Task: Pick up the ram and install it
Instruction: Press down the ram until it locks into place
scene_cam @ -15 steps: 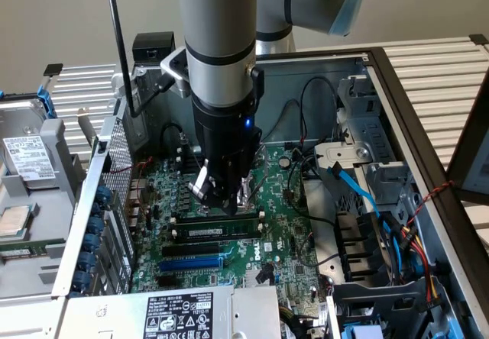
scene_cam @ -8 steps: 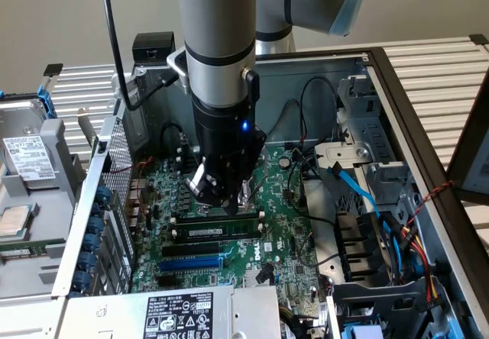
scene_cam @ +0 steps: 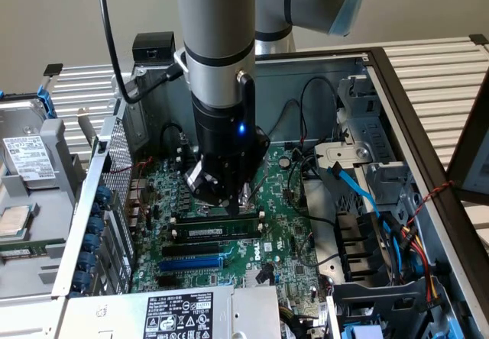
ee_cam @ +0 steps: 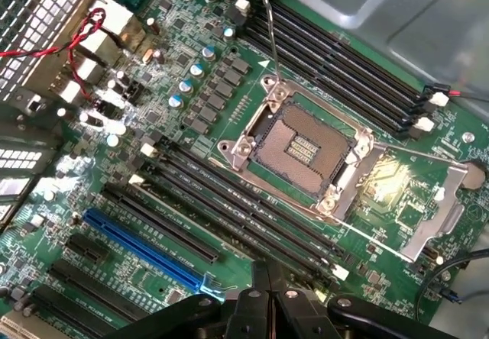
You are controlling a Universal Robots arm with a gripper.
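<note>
The ram (scene_cam: 215,231) is lying along a black memory slot (scene_cam: 218,219) on the green motherboard (scene_cam: 286,224) inside the open computer case (scene_cam: 397,95), just below the gripper (scene_cam: 229,198) in the exterior view. The gripper is hanging low over the board with its jaws closed together, gripping nothing. In the wrist view the closed gripper (ee_cam: 263,289) is sitting above the memory slots beside the blue slot (ee_cam: 145,251) and the processor socket (ee_cam: 302,148).
</note>
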